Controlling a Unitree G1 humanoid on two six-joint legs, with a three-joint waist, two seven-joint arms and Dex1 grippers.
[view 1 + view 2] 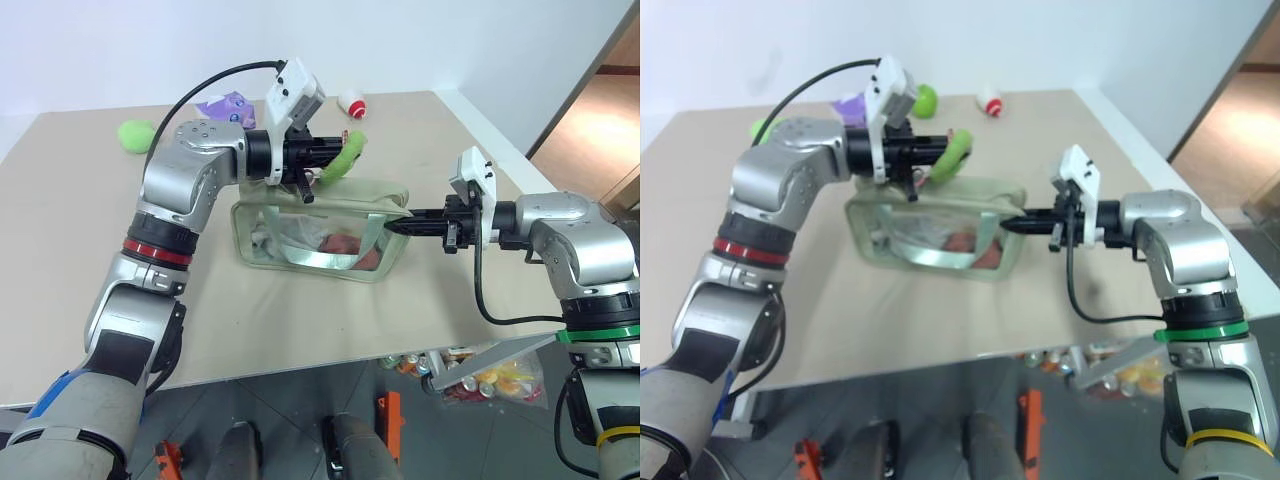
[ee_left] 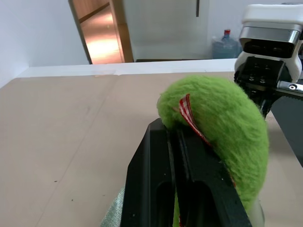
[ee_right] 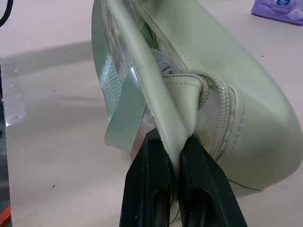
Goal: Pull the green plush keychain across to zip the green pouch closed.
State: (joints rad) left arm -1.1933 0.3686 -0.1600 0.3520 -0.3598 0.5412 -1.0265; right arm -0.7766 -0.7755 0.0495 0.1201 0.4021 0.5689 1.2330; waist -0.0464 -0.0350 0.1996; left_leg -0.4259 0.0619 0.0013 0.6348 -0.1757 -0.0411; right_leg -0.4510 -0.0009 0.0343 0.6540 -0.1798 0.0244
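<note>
The green pouch [image 1: 300, 255] lies on the table [image 1: 300, 330], with its clear side panel facing me and soft items inside. Above its top rim hangs the green plush keychain [image 1: 345, 155], fuzzy lime green with a red trim. My left gripper [image 1: 328, 158] is shut on the green plush keychain [image 2: 222, 127], and it points level towards the right over the pouch's top. My right gripper [image 1: 390, 228] is shut on the pouch's right end. There it pinches a pale green fabric tab [image 3: 175, 118] next to the zipper's end.
A loose lime-green plush blob [image 1: 135, 134], a purple packet [image 1: 226, 107] and a small red-and-white item [image 1: 351, 102] lie at the table's far side. On the floor below the table's near right edge sits a clear bag of colourful items [image 1: 485, 378].
</note>
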